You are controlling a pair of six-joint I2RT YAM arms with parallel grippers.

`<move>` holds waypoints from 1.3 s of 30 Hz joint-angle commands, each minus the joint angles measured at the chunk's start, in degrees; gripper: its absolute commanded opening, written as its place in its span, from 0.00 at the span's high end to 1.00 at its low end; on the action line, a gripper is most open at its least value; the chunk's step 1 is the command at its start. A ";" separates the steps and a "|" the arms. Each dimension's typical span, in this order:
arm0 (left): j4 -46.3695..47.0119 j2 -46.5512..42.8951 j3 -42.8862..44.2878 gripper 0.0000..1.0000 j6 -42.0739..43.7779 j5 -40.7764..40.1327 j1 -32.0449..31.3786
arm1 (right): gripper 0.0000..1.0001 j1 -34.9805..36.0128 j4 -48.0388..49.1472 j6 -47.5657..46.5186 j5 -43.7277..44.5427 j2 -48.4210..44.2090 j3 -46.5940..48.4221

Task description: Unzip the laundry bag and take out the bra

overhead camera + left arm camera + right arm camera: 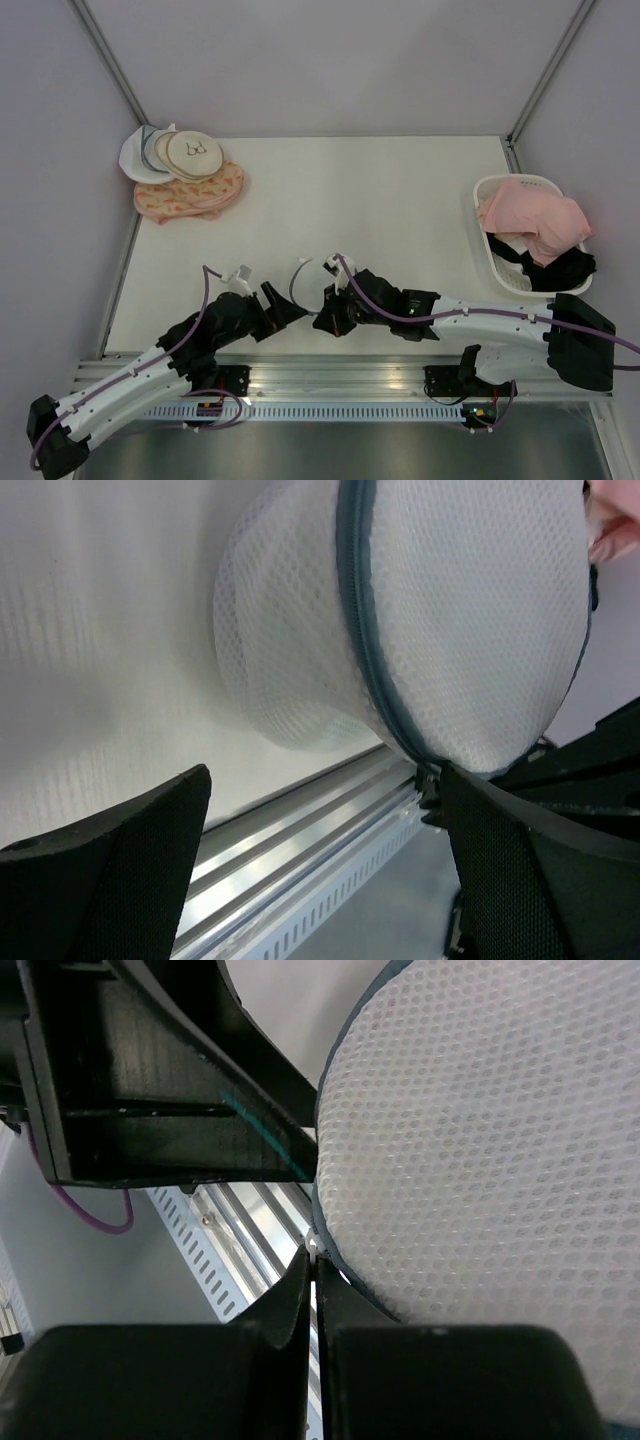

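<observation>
Pinching at the rim: right hand (313, 1260), black fingers pressed together, tips set on the edge of the small round white mesh laundry bag (480, 1160). A small pale tab shows just at the tips; whether it is the zip pull cannot be told for certain.

Left hand (325, 780): black fingers spread wide, holding nothing. The bag lies just ahead of the gap. The lower rim sits close by the right-side finger (520, 870), and contact cannot be told.

Grey-blue zipper (362, 630): runs around the rim and is closed along all the length that shows.

Bra: not visible. The mesh gives no clear view of the contents.

Position, overhead view: the bag sits between left hand (290, 312) and right hand (325, 318), at the near edge of the white worktop (350, 200), by the aluminium rail (290, 860). Whether it rests on the worktop or is held just off it cannot be told.

Step in hand, judged: start of unzipping, with no opening made.

Next move calls for, judged:
- the left hand closing on the bag's body to brace it;
- the right hand drawing the pull around the curved rim;
- the pull following the rim, so the soft mesh does not bunch.

Elsewhere: white slotted basket (500, 265) of garments, well apart at the right.
</observation>
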 commanded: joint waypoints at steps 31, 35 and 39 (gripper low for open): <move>22.50 11.83 1.75 0.98 -2.06 -11.43 -3.84 | 1.00 3.09 -18.04 -4.53 10.66 -0.14 5.32; 19.60 11.92 3.06 0.98 2.60 -11.27 -3.66 | 1.00 3.09 -29.32 -4.00 18.48 -0.31 7.18; 17.16 13.06 4.91 0.98 9.53 -8.46 -3.75 | 0.99 0.99 -37.84 -1.72 29.45 -0.93 6.92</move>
